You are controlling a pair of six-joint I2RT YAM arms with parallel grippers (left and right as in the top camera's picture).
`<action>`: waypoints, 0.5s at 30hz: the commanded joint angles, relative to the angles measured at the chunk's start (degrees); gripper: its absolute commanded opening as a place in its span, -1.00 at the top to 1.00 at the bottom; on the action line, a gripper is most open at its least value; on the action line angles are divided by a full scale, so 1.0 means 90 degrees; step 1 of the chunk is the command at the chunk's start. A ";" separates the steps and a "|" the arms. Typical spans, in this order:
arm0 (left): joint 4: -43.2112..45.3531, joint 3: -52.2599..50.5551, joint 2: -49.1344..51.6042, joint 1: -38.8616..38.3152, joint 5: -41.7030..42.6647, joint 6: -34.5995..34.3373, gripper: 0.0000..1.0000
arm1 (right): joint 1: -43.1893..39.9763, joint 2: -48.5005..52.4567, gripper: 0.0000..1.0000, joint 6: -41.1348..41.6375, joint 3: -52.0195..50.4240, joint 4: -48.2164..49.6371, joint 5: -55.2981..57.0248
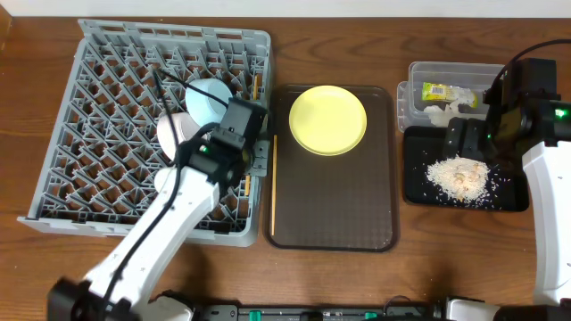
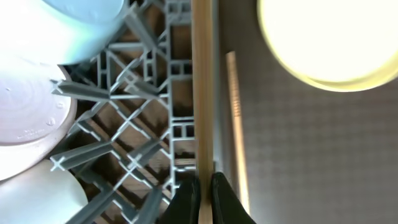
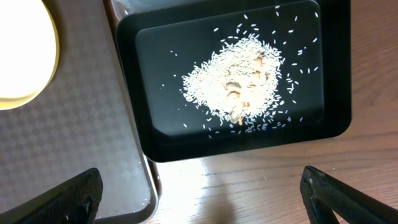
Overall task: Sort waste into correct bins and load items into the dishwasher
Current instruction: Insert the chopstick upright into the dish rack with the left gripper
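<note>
My left gripper (image 2: 202,198) (image 1: 258,141) is shut on a wooden chopstick (image 2: 202,93), which runs along the right edge of the grey dishwasher rack (image 1: 116,134). A second chopstick (image 2: 236,124) lies on the brown serving tray beside it. In the rack sit a light-blue bowl (image 1: 210,96), a white bowl (image 1: 174,134) and a white cup (image 1: 165,181). The yellow plate (image 1: 327,119) rests on the serving tray. My right gripper (image 3: 202,199) (image 1: 466,138) hangs open over the black tray bin (image 3: 161,106), which holds the rice scraps (image 3: 239,81).
The dark-brown serving tray (image 1: 335,205) lies between the rack and the bins. The clear tub (image 1: 413,102) at the back right holds the yellow-green wrapper (image 1: 439,90) and the white tissue (image 1: 442,113). Bare wooden table (image 3: 249,186) shows in front of the black tray.
</note>
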 commanded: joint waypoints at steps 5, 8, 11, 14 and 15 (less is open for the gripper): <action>-0.0015 -0.0002 0.0381 0.0260 -0.0056 0.0165 -0.03 | -0.0095 -0.0029 -0.99 -0.0005 0.0032 -0.0012 -0.0032; -0.0015 0.0000 0.0342 0.0260 -0.0053 0.0165 -0.15 | -0.0095 -0.0029 -0.99 -0.0005 0.0032 -0.0012 -0.0032; -0.0073 0.0044 0.0158 0.0255 -0.0046 0.0163 -0.16 | -0.0095 -0.0029 -0.98 -0.0005 0.0032 -0.0019 -0.0032; -0.0146 0.0112 -0.0226 0.0226 0.0423 0.0160 -0.17 | -0.0095 -0.0029 -0.98 -0.0005 0.0032 -0.0034 -0.0032; -0.0109 0.0112 -0.0369 0.0209 0.0682 0.0141 -0.16 | -0.0095 -0.0029 -0.98 -0.0005 0.0032 -0.0032 -0.0029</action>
